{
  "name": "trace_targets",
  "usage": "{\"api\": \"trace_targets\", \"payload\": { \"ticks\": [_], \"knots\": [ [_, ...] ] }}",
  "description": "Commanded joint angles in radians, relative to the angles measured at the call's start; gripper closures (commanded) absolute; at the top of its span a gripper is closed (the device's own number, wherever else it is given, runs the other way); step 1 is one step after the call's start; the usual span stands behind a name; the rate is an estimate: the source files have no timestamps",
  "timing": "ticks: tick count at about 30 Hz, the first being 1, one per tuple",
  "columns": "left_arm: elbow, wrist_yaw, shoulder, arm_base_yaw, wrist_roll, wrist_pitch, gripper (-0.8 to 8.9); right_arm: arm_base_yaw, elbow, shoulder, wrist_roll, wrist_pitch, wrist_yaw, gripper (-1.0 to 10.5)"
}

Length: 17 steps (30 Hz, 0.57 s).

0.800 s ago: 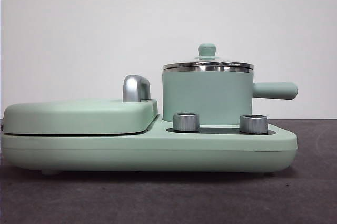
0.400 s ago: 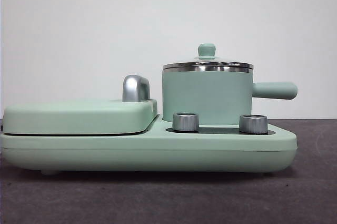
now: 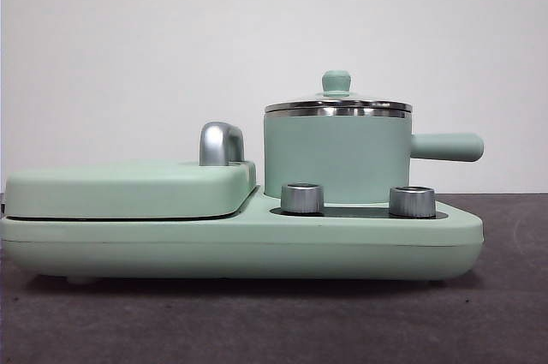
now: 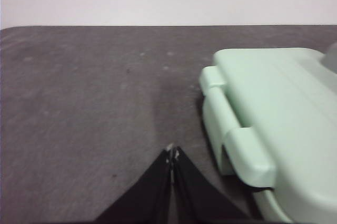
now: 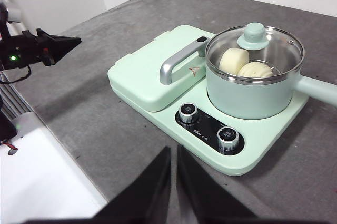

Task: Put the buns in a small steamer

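1. A grey felt table (image 5: 105, 134) stands before a white wall (image 3: 274, 38).
2. The left gripper (image 4: 171, 154) and right gripper (image 5: 174, 153) have jaws together, holding nothing.
3. Both buns (image 5: 245, 64) sit inside the lidded small steamer (image 5: 253, 79), at 1 o'clock from the right gripper.

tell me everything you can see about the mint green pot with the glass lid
The mint-green cylindrical pot has a steel rim and a straight green side handle. It stands upright on the right half of the mint-green cooker base, behind two chrome dials. Its green-knobbed glass lid is on. Through the glass, two pale cream buns lie inside, side by side. No gripper touches it.
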Motion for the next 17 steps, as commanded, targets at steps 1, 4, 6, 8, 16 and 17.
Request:
{"api": "trace_targets", "payload": {
  "ticks": [1,4,6,8,16,17],
  "knots": [
    [-0.019,-0.003,-0.004,0.023,-0.042,0.023,8.06,0.008,0.005,0.001,-0.005,0.010,0.000,9.3],
    [-0.042,-0.003,-0.004,0.035,-0.048,0.030,8.07,0.008,0.005,0.001,-0.005,0.011,0.000,9.3],
    [-0.063,-0.003,-0.004,0.036,-0.050,0.051,8.07,0.008,0.005,0.001,-0.005,0.011,0.000,9.3],
    [-0.083,-0.003,-0.004,0.036,-0.064,0.063,8.07,0.008,0.005,0.001,-0.005,0.011,0.000,9.3],
    [-0.106,-0.043,-0.004,0.039,-0.063,0.091,8.07,0.008,0.005,0.001,-0.005,0.011,0.000,9.3],
    [-0.106,-0.044,-0.004,0.039,-0.061,0.091,8.07,0.008,0.005,0.001,-0.005,0.011,0.000,9.3]
  ]
}}
